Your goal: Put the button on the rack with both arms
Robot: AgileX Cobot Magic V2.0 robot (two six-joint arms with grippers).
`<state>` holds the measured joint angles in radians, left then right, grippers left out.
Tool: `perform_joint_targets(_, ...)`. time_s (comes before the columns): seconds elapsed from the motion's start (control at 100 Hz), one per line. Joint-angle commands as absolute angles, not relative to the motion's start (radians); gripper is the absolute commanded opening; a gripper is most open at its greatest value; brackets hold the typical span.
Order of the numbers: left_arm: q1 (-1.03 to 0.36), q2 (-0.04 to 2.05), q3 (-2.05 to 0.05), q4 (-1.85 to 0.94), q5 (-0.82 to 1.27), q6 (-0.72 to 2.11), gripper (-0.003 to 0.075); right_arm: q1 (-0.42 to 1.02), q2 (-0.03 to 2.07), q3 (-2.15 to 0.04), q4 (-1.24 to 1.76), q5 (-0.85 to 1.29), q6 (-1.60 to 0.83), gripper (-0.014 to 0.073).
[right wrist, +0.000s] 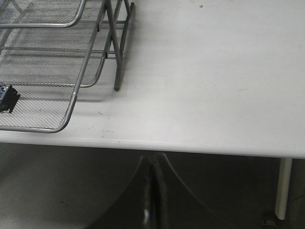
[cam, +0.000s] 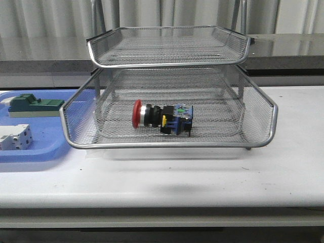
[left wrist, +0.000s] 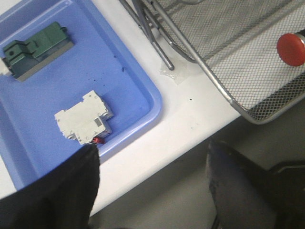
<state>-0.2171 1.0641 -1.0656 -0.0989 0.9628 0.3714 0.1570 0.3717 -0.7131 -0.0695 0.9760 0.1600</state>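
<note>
Button (cam: pixel 162 119) lies on its side in the rack (cam: pixel 169 145), on the tier w/ the wide front rim, red head twd the blue tray (cam: pixel 35 152); nothing holds it. Green block (cam: pixel 34 105) & white block (cam: pixel 15 137) sit in that tray, apart. Left gripper (left wrist: pixel 152 191) is spread open, empty, off the table (cam: pixel 202 177) edge near the tray corner. Right gripper (right wrist: pixel 151 191) fingers pressed together, empty, higher than the table edge beside the rack.

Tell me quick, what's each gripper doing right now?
Left gripper: open, empty.
Right gripper: shut, empty.
</note>
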Motion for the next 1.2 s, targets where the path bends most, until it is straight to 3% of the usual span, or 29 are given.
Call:
perform_joint_targets(0.0,-0.197,0.948,-0.990,-0.114,0.797,0.315,0.0460,0.156,0.380,-0.747,-0.083,0.918,0.157,-0.0070)
perform_joint_targets(0.33,-0.086,0.577,-0.636,-0.119,0.470,0.229,0.0460,0.156,0.380,-0.747,-0.083,0.918,0.157,-0.0070)
perform_joint_targets(0.58,-0.077,0.355,-0.406,-0.207,0.258,0.229,0.0460,0.156,0.380,-0.747,-0.083,0.918,0.157,-0.0070)
perform_joint_targets(0.87,-0.077,0.299,-0.269,-0.261,0.008,0.229,0.0460,0.156,0.380,-0.747,-0.083,0.918,0.157,-0.0070)
perform_joint_targets(1.08,-0.077,0.299,-0.269,-0.261,-0.032,0.229,0.0458,0.156,0.380,-0.747,-0.083,0.918,0.157,-0.0070)
perform_joint_targets(1.19,-0.077,0.299,-0.269,-0.261,-0.035,0.229,0.0406,0.156,0.380,-0.747,-0.083,0.918,0.157,-0.0070)
